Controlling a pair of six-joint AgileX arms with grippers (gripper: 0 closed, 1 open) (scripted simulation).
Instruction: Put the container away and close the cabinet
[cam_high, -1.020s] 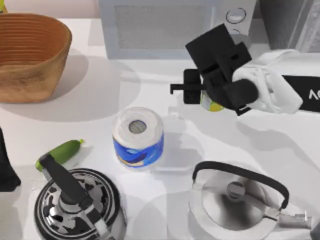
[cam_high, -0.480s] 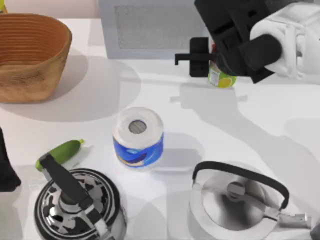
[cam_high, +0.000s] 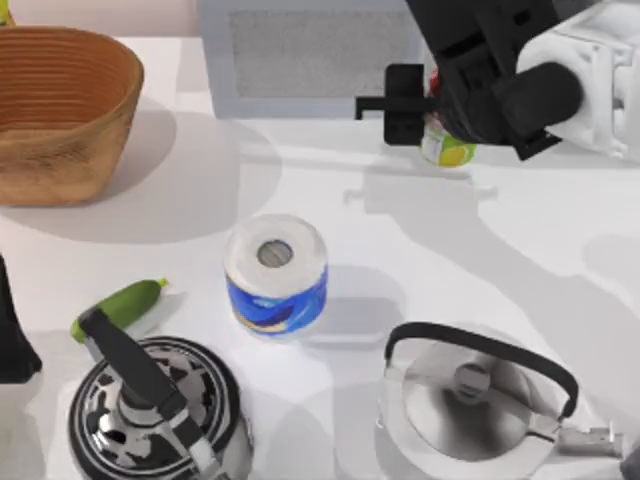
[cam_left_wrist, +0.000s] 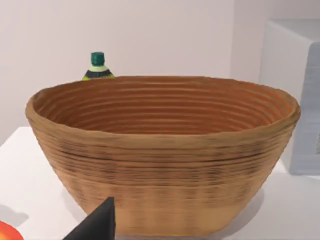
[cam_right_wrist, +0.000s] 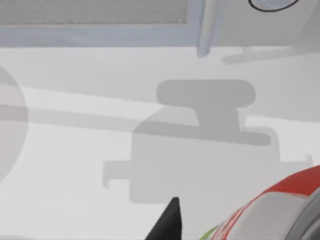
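Gripping the container (cam_high: 446, 148), right end effector (cam_high: 432, 108) hangs over white table (cam_high: 520, 250) — by the cabinet (cam_high: 300, 60).

The light is bright and even, and it falls from above onto the white surface (cam_high: 520, 230). Shadows are soft and grey. The woven brown basket (cam_high: 60, 110) throws a wide round shadow to its right. The white paper roll with blue print (cam_high: 276, 276) also has a pale shadow to its right. Under the raised right arm lies a long blurred shadow on the surface, and the right wrist view shows this shadow with clearer edges. The shiny silver kettle (cam_high: 470, 400) carries soft reflections without hard glare. Everything looks a little soft.
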